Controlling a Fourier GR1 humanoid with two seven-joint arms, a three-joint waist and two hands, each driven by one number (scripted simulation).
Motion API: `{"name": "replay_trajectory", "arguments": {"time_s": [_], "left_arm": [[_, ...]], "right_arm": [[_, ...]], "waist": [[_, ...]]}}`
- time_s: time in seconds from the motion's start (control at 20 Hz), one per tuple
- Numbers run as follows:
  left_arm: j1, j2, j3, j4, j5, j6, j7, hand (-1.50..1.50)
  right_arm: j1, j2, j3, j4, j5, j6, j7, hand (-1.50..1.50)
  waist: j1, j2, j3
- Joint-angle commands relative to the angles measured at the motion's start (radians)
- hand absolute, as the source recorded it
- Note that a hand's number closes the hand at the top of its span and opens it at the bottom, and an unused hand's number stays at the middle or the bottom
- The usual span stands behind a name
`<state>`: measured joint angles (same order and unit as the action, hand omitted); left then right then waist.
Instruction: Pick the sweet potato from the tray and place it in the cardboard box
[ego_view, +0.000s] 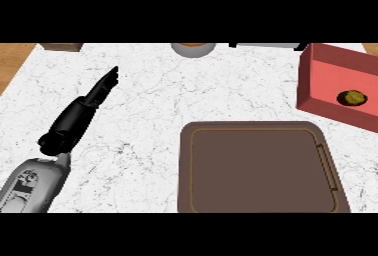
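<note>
A brown tray (260, 167) lies on the white marble counter at the lower right, with nothing visible on it. A reddish box (336, 75) stands at the right edge, open at the top. Inside it sits a small round yellow-brown item (352, 97), the sweet potato by its look. My left hand (92, 97) stretches over the counter at the left, fingers straight and pointing up and to the right, holding nothing. It is far from both tray and box. My right hand does not show.
A grey cup-like object (193, 48) stands at the counter's far edge in the middle. A brown block (61, 47) is at the far left corner and a pale flat object (267, 45) at the far right. Wooden floor shows beyond the counter's left edge.
</note>
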<state>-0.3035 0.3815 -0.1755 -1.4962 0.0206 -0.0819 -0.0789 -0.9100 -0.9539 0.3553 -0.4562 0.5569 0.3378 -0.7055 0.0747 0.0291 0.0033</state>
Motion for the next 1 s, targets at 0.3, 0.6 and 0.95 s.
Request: {"name": "replay_trajectory", "arguments": {"time_s": [0.3,0.6,0.95], "left_arm": [[0.013,0.001,0.010,-0.013,0.005,-0.011,0.000,0.00],[0.006,-0.027,-0.002,0.005,-0.021,0.020,-0.012,0.00],[-0.024,-0.026,-0.003,0.008,-0.022,0.003,-0.002,0.00]], "right_arm": [[-0.083,0.102,-0.195,0.162,-0.220,0.114,-0.243,-1.50],[-0.152,0.140,-0.421,0.331,-0.490,0.331,-0.024,-1.50],[-0.161,0.046,-0.534,0.411,-0.596,0.356,0.118,-1.50]], "waist": [[-0.003,-0.005,0.005],[-0.003,0.003,0.003],[0.001,0.017,0.006]]}}
